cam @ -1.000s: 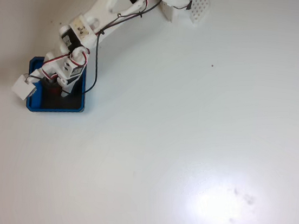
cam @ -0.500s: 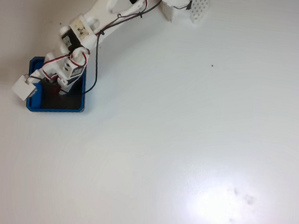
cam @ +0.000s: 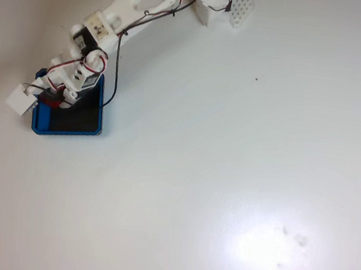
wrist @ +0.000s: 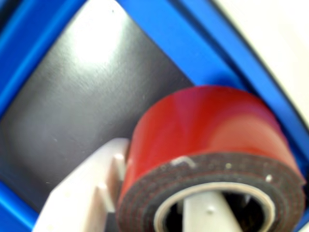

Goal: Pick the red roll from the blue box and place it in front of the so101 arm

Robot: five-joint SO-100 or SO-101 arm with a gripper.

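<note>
Roll (wrist: 207, 130) held in the gripper (wrist: 159, 203) above the blue box (wrist: 29, 63), at the table's left side.

In the wrist view we find the red roll clamped between the jaws: one white finger (wrist: 87, 188) presses its outer left face and the other passes through its grey core. Its lower edge is cut off by the frame, and the focus is soft. Behind it lie the box's dark floor and blue rim. In the fixed view the so101 arm (cam: 116, 18) reaches from the far edge of the white table (cam: 231, 148) down to the box (cam: 69, 131); there we make out only a sliver of the roll (cam: 51, 101) at the box's left rim, the wrist hiding the rest. The arm's base is cut off at the top.
</note>
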